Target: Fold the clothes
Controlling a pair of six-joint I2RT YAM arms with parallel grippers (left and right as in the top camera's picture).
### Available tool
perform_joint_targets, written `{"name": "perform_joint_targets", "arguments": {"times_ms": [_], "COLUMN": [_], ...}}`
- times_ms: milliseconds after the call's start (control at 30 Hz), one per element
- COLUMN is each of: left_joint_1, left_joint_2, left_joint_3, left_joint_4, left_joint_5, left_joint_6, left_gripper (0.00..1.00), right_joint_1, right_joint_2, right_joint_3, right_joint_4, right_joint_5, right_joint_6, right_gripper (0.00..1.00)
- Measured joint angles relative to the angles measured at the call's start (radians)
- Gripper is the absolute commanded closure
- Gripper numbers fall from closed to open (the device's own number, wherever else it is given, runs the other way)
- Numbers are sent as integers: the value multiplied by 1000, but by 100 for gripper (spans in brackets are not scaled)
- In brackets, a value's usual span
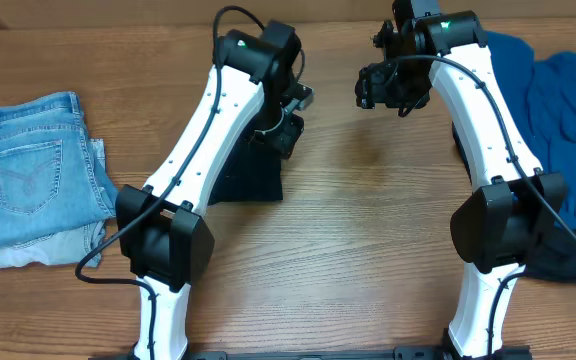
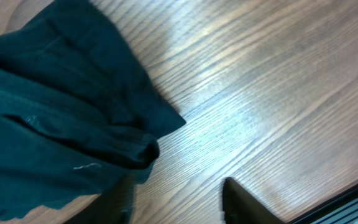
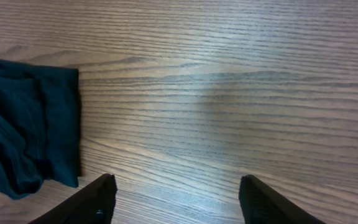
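left claw (image 2: 176,208) half open — beside dark garment (image 2: 55,106) | right claw (image 3: 176,202) wide — over table (image 3: 229,93) | jeans (image 1: 33,175) folded

This looks like a robotics lab bench. A white-and-black left arm (image 1: 208,130) and right arm (image 1: 483,120) rise from a black rail (image 1: 318,353) at the edge of a wood-grain desk (image 1: 368,250). On it lie only folded jeans (image 1: 33,180), a dark teal garment (image 1: 253,175) and a heap of blue clothes (image 1: 568,110)
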Motion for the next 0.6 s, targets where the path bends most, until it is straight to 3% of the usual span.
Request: {"name": "perform_joint_targets", "arguments": {"times_ms": [167, 367, 467, 600], "left_joint_1": [59, 295, 437, 561], "left_joint_2": [0, 0, 0, 0], "left_joint_3": [-1, -1, -1, -1], "left_joint_4": [-15, -16, -16, -16], "left_joint_5": [-39, -69, -76, -84], "left_joint_6": [-17, -86, -131, -171], "left_gripper": [64, 59, 52, 44], "right_joint_1": [0, 18, 106, 289], "right_joint_2": [0, 0, 3, 8], "right_joint_3": [0, 0, 0, -78], "right_joint_4": [-31, -63, -29, 158], "right_joint_5": [-64, -272, -314, -292], "right_joint_6": [-37, -128, -145, -104], "right_gripper": [25, 21, 22, 23]}}
